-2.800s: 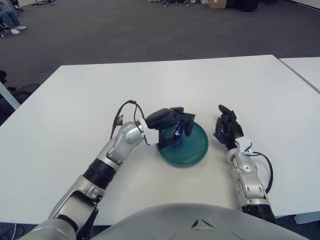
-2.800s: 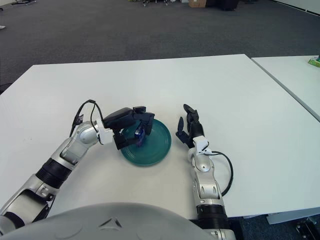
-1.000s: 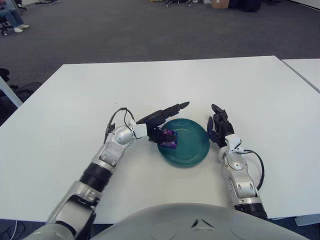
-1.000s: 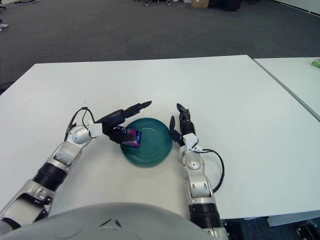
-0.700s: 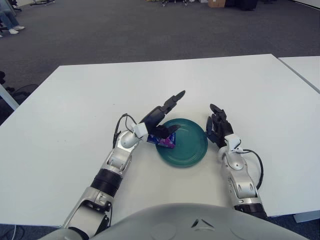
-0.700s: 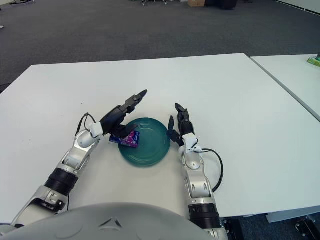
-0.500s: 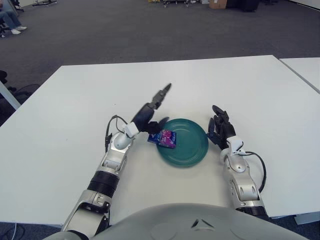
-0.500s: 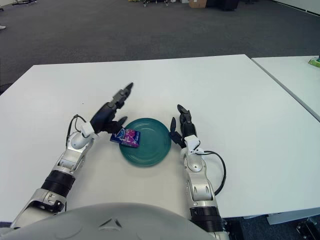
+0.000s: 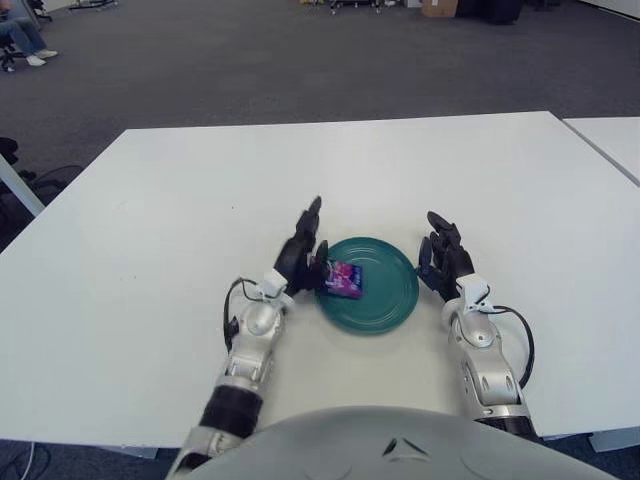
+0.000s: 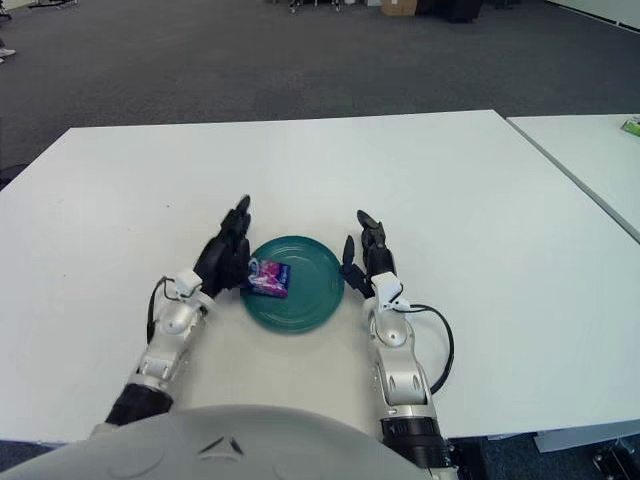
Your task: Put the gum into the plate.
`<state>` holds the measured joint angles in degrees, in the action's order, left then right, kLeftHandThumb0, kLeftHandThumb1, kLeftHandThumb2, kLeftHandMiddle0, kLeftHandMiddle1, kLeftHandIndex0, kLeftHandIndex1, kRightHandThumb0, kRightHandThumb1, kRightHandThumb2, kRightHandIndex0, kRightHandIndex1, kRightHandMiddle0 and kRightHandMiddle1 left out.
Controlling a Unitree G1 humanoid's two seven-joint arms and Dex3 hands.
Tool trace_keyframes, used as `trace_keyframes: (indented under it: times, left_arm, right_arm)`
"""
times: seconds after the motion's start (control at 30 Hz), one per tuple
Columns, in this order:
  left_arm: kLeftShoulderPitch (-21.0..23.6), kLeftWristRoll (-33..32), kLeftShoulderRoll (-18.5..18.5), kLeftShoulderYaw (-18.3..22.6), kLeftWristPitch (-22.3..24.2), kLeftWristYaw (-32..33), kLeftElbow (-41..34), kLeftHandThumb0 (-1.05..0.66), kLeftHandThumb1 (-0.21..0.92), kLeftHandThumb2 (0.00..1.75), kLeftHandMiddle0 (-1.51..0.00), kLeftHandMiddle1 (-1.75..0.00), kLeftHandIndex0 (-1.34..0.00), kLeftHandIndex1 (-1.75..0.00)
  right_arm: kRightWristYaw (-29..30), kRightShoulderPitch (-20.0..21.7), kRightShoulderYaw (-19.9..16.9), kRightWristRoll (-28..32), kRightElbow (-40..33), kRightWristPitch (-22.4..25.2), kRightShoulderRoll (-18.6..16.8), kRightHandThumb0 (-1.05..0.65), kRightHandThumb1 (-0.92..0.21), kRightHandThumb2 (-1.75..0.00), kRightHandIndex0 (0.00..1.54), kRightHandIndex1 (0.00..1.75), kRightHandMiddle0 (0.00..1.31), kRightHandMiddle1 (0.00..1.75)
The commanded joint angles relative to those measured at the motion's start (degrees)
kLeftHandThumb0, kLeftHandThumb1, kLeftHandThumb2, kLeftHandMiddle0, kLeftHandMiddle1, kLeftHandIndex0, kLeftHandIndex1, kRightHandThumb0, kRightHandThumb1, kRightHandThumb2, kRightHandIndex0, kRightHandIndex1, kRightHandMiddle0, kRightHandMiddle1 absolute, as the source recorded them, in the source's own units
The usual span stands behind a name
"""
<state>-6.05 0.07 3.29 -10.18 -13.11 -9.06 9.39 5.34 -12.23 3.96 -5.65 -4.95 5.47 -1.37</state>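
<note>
A purple and blue gum pack (image 9: 343, 279) lies on the left part of the round teal plate (image 9: 385, 305) near the table's front middle; it also shows in the right eye view (image 10: 269, 278). My left hand (image 9: 301, 251) stands just left of the plate with its fingers spread and pointing away, holding nothing. My right hand (image 9: 441, 258) rests just right of the plate, fingers relaxed and open, empty.
The white table (image 9: 180, 200) stretches wide around the plate. A second white table (image 10: 590, 160) stands to the right across a narrow gap. Grey carpet lies beyond the far edge.
My left hand let go of the gum on the plate, opened, lifted and drew back to the plate's left side. The right hand has hardly moved.
</note>
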Motion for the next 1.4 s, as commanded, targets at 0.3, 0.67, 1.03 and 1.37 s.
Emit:
trace_keyframes:
  times: [0.3,0.67,1.03,1.37]
  left_arm:
    - [-12.33,-1.55,6.08,3.79,-2.46,11.73,-5.2,-0.98,0.92,0.97,-0.38,-0.08,-0.09,-0.91]
    - [-17.2,-8.25,6.21,4.8,-3.2,12.08,-6.4,-0.96,0.92,0.96,-0.46,-0.1,-0.11,-0.99]
    - [-19.56,-8.66,4.69,4.8,-6.8,10.73,-6.72,-0.99,0.92,0.92,-0.45,-0.08,-0.12,-0.99]
    - [-18.87,-9.03,4.84,5.21,-6.63,10.23,-5.8,-0.97,0.92,0.95,-0.41,-0.05,-0.05,-0.94]
  right_arm:
    - [2.33,-4.39,0.22,-2.38,-1.48,-1.74,-0.12,-0.75,-0.92,-0.93,0.16,0.0,0.0,0.45]
    - [2.37,-5.76,0.25,-2.23,-1.25,-3.77,-0.35,-0.7,-0.92,-0.93,0.13,0.0,0.0,0.41]
    - [2.23,-6.76,0.95,-2.38,-1.73,-1.99,-0.7,-0.7,-0.92,-0.92,0.13,0.0,0.0,0.4]
    - [1.9,-6.63,1.11,-1.87,-1.54,-1.06,-0.83,-0.69,-0.92,-0.93,0.13,0.0,0.0,0.38]
